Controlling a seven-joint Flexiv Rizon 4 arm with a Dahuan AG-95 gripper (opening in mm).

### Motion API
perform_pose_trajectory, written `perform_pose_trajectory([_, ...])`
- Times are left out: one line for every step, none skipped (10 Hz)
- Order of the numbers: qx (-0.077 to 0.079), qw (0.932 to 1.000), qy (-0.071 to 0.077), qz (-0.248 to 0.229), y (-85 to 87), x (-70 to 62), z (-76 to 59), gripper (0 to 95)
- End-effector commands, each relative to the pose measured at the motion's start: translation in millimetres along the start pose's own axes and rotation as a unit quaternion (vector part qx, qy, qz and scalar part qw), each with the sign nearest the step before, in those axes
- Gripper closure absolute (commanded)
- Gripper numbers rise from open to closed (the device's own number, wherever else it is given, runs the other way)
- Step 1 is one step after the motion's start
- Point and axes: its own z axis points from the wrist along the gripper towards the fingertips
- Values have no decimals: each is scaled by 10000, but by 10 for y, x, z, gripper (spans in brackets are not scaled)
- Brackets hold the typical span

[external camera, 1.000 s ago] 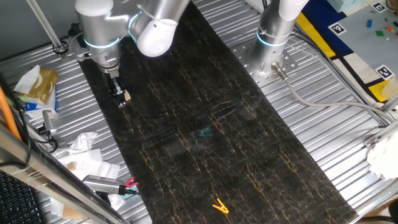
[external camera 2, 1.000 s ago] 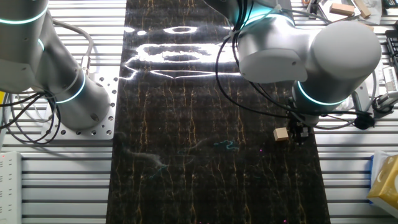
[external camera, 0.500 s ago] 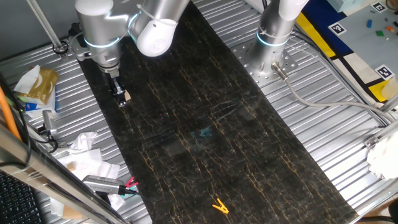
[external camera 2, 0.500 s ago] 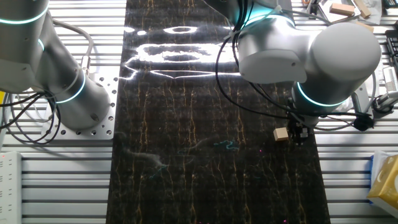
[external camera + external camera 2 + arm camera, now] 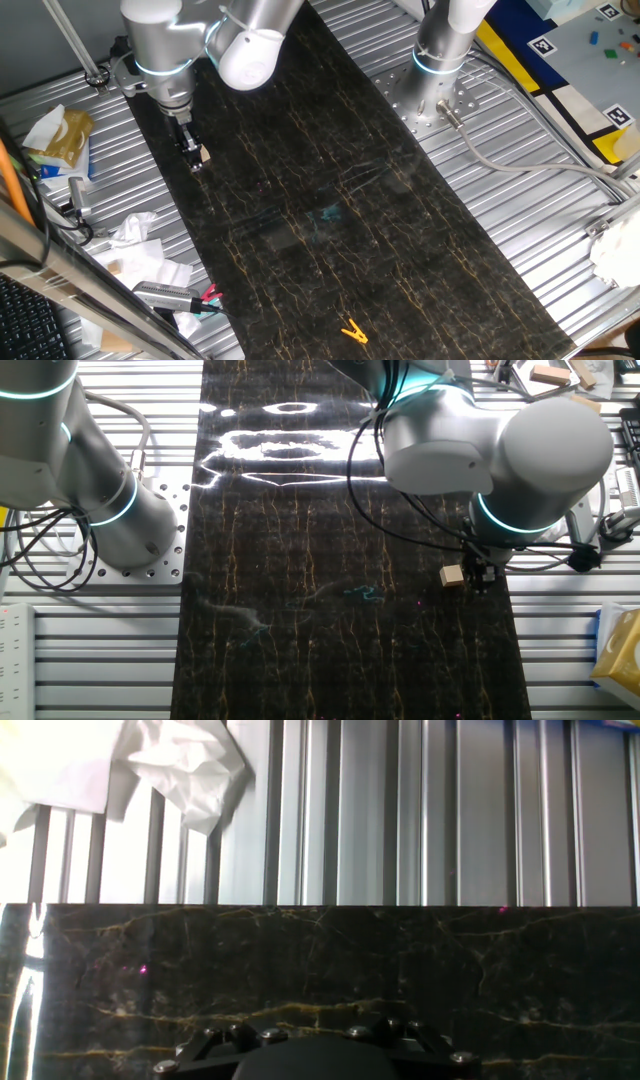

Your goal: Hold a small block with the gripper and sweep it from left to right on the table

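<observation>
Tiny tan wooden cube [image 5: 453, 575] is not held, w/ black fingers [image 5: 476, 574] open near it; light, stiff, slip-prone on black marble bench [image 5: 330, 630].

One small block [image 5: 452, 575], one gripper [image 5: 480, 573], one table [image 5: 330, 170]. Two robot arms: one [image 5: 240, 40] over the table, one [image 5: 445, 40] bolted beside it. One yellow clip [image 5: 352, 331].

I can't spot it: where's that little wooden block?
The small block sits at the gripper tip, near the table's right edge in that fixed view.
</observation>
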Motion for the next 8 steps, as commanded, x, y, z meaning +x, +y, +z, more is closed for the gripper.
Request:
perform_pose_trajectory([9, 9999, 117, 28, -1, 2, 1, 380])
perform_pose_trajectory([4, 9999, 115, 26, -6, 10, 3, 380])
perform_pose_trajectory([1, 9999, 113, 16, -12, 21, 6, 380])
perform_pose_trajectory([1, 9999, 116, 4, -19, 36, 4, 380])
perform_pose_trajectory([0, 9999, 120, -4, -29, 57, 3, 380])
perform_pose_trajectory([-8, 9999, 119, -9, -40, 82, -2, 380])
perform_pose_trajectory([-9, 9999, 118, -12, -49, 108, -13, 380])
perform_pose_trajectory([-9, 9999, 118, -15, -55, 128, -23, 380])
